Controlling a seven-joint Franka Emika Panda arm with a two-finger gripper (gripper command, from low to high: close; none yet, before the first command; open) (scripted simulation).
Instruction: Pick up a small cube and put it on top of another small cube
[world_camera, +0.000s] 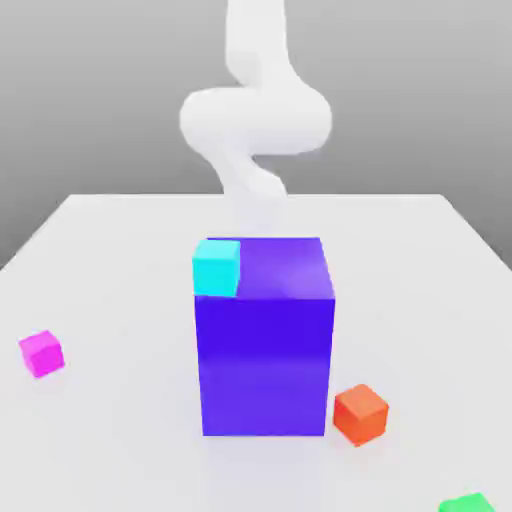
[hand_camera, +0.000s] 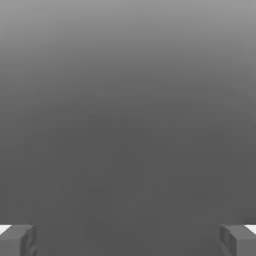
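Gripper open and empty, magenta cube resting on the table

In the hand view the two fingertips of the gripper (hand_camera: 128, 241) stand wide apart, one near each side edge, with nothing held between them and nothing touching either one; behind them is plain grey. In the exterior view the white arm (world_camera: 256, 120) reaches down behind the big blue-purple block (world_camera: 265, 365). The small magenta cube (world_camera: 41, 354) sits on the pale table (world_camera: 120, 440) toward the exterior view's left, well apart from the block. The cyan cube (world_camera: 216, 270) appears at the block's top, at the corner on the exterior view's left. The orange cube (world_camera: 360, 414) lies just beside the block toward the exterior view's right, and a green cube (world_camera: 467, 504) is partly cut off at the bottom edge.
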